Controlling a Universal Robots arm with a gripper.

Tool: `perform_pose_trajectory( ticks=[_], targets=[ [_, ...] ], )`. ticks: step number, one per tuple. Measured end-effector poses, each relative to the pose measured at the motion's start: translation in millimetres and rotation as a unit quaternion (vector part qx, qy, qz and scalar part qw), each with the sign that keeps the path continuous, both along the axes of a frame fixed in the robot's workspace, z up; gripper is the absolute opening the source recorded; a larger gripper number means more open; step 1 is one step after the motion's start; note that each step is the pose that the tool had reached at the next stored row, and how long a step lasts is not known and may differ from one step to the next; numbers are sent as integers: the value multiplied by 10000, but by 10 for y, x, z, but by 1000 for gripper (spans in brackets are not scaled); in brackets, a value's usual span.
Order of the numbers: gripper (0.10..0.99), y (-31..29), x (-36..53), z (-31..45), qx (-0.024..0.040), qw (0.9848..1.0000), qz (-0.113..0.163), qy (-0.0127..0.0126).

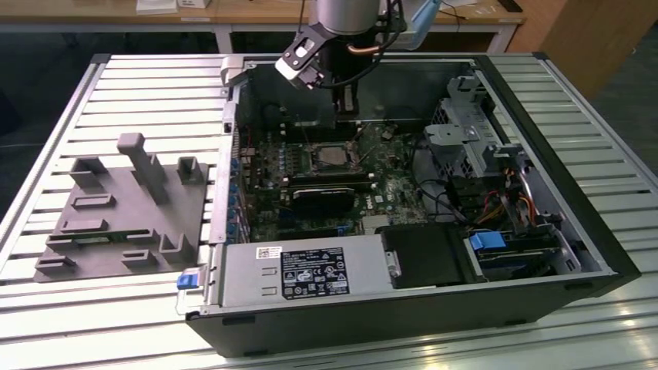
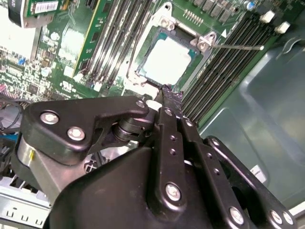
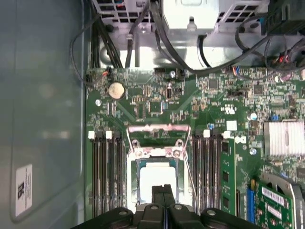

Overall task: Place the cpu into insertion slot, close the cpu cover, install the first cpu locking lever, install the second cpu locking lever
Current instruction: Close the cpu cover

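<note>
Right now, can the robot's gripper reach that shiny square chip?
Probably yes. In the first wrist view the gripper hovers just over the cpu, with nothing between them, and the memory slots stand off to the sides.

glossy silvery metal cpu (image 3: 155, 183), matt black gripper (image 3: 163, 190)

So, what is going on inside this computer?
One robot arm reaches into the open computer case. Its gripper hangs just above the motherboard, fingers shut with nothing between them, their tips at the edge of the cpu cover. The cpu already lies in place, and the cover looks raised beside it.
</note>
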State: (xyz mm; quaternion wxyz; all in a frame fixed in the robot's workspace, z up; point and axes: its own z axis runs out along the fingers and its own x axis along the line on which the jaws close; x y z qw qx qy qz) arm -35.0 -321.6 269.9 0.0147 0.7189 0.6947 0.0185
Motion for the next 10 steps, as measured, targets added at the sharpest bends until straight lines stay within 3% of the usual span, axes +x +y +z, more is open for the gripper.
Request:
perform_pose_trajectory(
  ticks=[10],
  targets=[
    [102, 0, 230, 0, 1, 10000, 0, 2]
  ],
)
